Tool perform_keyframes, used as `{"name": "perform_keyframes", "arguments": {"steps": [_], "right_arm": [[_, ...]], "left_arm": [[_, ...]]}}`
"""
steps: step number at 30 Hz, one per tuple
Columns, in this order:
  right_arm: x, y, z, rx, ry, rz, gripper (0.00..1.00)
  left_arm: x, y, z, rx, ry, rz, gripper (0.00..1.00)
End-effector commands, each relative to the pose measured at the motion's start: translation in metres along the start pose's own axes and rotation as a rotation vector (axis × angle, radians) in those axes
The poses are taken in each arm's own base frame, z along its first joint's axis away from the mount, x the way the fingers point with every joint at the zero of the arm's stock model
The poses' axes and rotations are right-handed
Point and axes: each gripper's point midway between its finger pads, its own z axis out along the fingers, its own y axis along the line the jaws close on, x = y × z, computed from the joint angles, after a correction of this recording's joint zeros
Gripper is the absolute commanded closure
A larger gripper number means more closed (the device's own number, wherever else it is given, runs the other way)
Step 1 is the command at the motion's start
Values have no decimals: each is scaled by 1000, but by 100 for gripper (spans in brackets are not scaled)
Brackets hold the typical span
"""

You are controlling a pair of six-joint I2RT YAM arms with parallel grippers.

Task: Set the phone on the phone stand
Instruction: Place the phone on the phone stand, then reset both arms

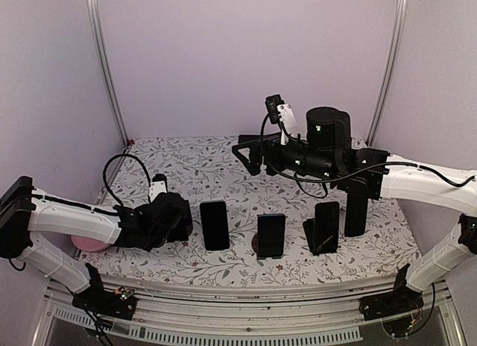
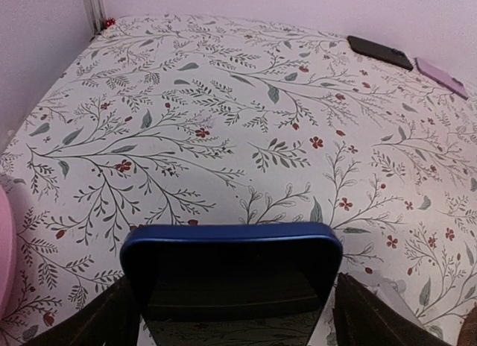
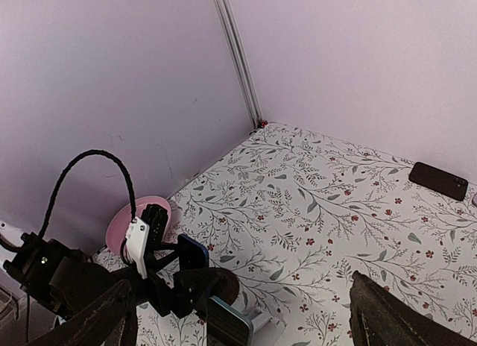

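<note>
- Where the left arm reaches along the flowered counter [image 1: 186, 156], the left tool [image 2: 240, 322] has a finger [image 2: 112, 320] on each side of the blue-edged phone [image 2: 231, 268], which stands upright. I cannot tell whether the fingers press it or only flank it.
- Seen from above, this phone is the leftmost of a row near the counter's front. What carries its foot is hidden.
- Next in the row, a second phone [image 1: 270, 234] stands upright, a third phone leans on a round dark stand [image 1: 257, 247], and a fourth phone [image 1: 326, 225] leans on a black stand [image 1: 309, 233].
- The right tool [image 3: 240, 318] is raised over the counter's back half, jaws wide and empty.
- A pink dish [image 1: 91, 244] lies at the left edge, partly under the left arm.
- A black phone [image 2: 378, 51] and a lilac phone [image 2: 441, 76] lie flat near the far wall.
</note>
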Motion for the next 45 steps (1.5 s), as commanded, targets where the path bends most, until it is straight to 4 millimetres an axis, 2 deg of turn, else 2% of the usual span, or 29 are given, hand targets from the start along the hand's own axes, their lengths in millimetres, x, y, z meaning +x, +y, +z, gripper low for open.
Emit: {"name": "perform_keyframes", "arguments": {"steps": [1, 9, 22, 33, 34, 36, 41, 45], "right_arm": [[-10, 3, -4, -16, -20, -7, 1], [-12, 2, -6, -11, -24, -5, 1], [-10, -1, -6, 4, -23, -6, 1], [-16, -10, -16, 50, -47, -5, 1], [-7, -15, -16, 66, -31, -8, 1], [-4, -19, -19, 84, -31, -11, 1], [-3, -34, -26, 162, -33, -25, 1], [-2, -56, -35, 222, -32, -20, 1]], "left_arm": [[-2, -4, -4, 4, -18, -6, 5], [-10, -4, -9, 17, -27, -22, 3], [-35, -11, -22, 69, -60, -41, 3], [-58, -19, -36, 133, -84, -49, 3], [-59, -20, -37, 138, -86, -48, 3], [-64, -21, -40, 153, -90, -52, 3], [-71, -23, -45, 175, -99, -51, 3], [-82, -23, -50, 192, -116, -52, 3]]}}
